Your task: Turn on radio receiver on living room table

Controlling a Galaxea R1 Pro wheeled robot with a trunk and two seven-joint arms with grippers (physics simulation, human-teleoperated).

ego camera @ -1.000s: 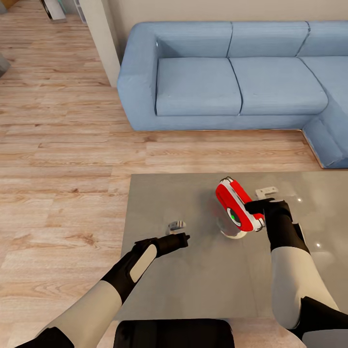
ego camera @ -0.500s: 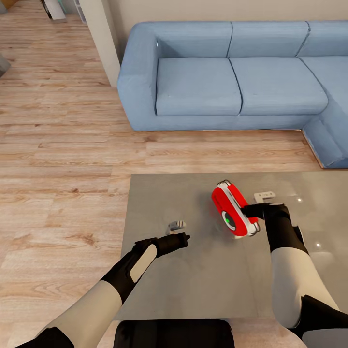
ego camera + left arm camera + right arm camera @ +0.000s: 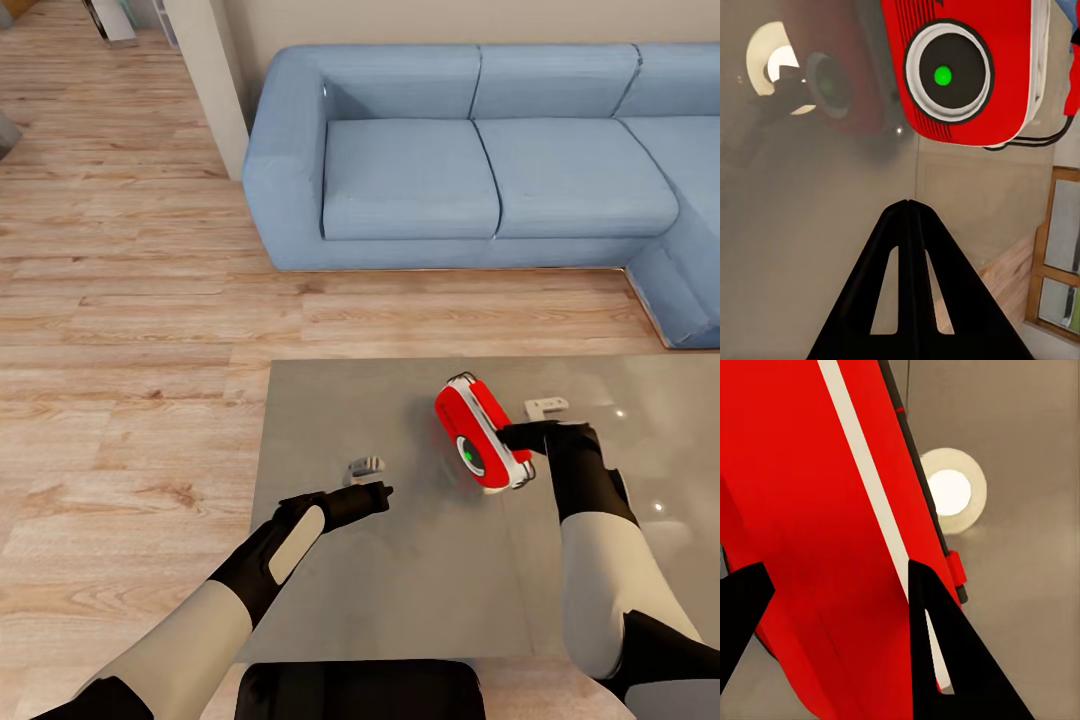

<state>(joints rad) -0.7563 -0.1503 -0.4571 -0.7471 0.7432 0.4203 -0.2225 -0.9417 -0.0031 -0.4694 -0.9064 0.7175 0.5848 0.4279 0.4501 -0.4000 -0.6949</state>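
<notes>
Over the table (image 3: 330, 600), in front of the blue sofa (image 3: 480, 160), the left gripper (image 3: 378, 494) hangs with fingers pressed together, holding nothing. Right of it, the right gripper (image 3: 516, 437) clamps the tilted radio receiver (image 3: 476, 433), its dial glowing green.

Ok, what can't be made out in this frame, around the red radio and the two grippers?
- Head view: where the right gripper meets the rounded red radio receiver with white band; only one of its fingertips shows, in front of the radio's body.
- Right wrist view: the radio's round black dial, on the side turned away.
- Left wrist view: the radio's thin wire handle, mostly cut off.
- Glossy grey-brown table: its right end, past the head view's edge.
- Left gripper: shut, nothing between its fingers.
</notes>
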